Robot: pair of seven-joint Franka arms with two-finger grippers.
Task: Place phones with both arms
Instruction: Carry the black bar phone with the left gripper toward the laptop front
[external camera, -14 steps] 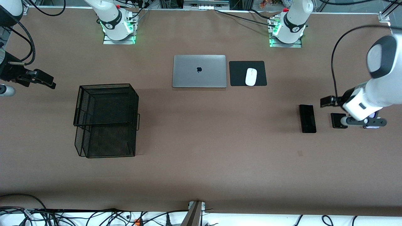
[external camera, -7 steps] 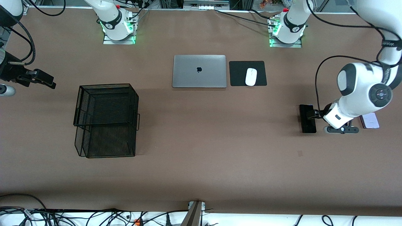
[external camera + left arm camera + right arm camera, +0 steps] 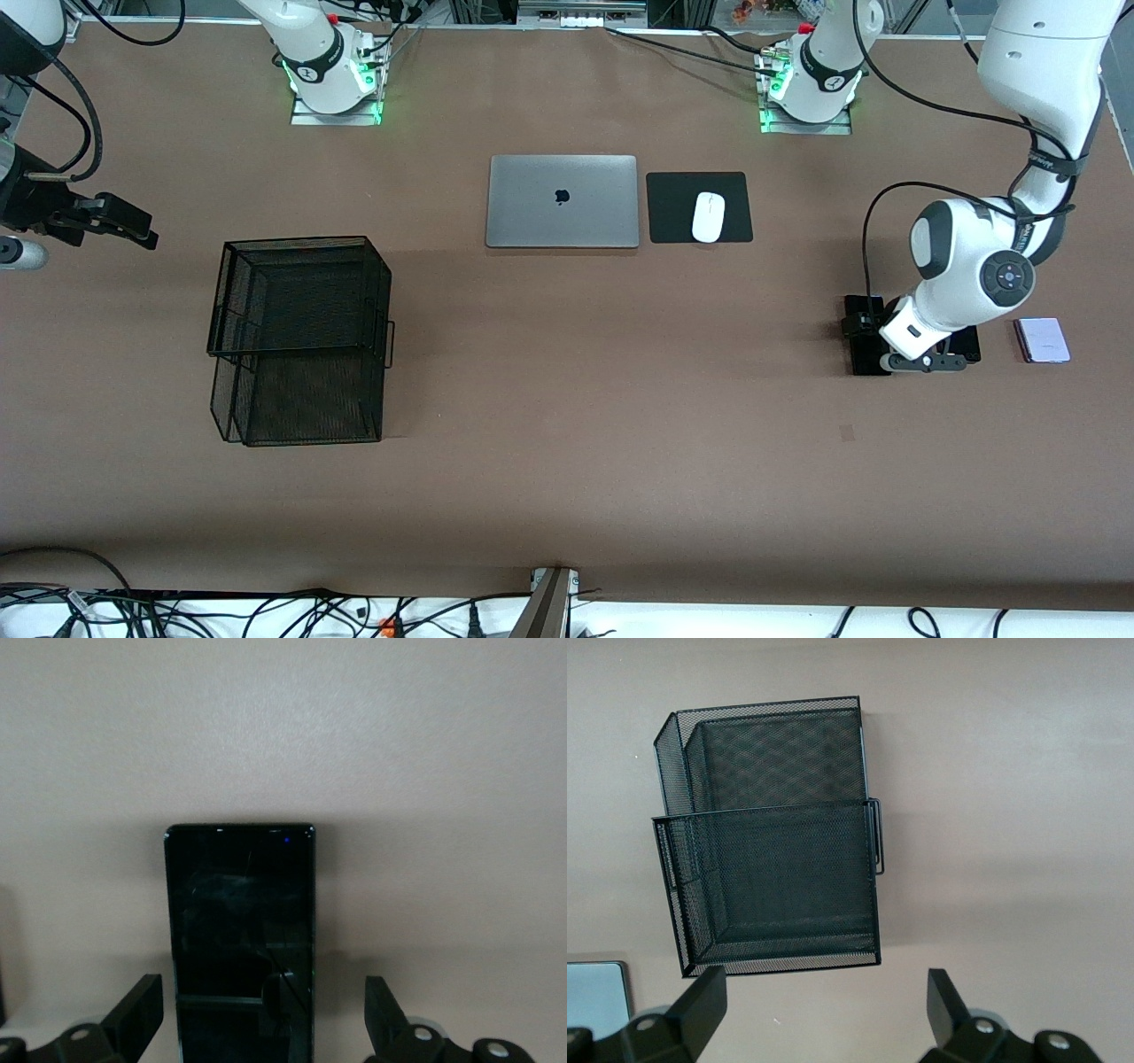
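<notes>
So the left arm came in from its base at 1 o'clock of the table, swung out wide over its end, then folded back down with the wrist pointing at the tabletop. The left gripper point(image 3: 886, 347) hung right over the long black phone point(image 3: 241, 939), fingers point(image 3: 135, 1017) spread apart on either side of it and not touching it in the left wrist view. That phone lay flat at roughly 3 o'clock on the table. The small squarish black phone point(image 3: 968, 344) sat just beside it, mostly hidden under the wrist, and the pale lavender phone point(image 3: 1042, 340) lay a bit further toward the left arm's end, in the clear.

The right gripper point(image 3: 819, 1014) waited way out at 9 o'clock, up in the air with its fingers apart, looking down at the black mesh basket point(image 3: 298, 338).

Around 12 o'clock were the closed grey laptop point(image 3: 562, 201) and a white mouse point(image 3: 708, 216) on a black mouse pad point(image 3: 673, 208), well apart from the phones.
</notes>
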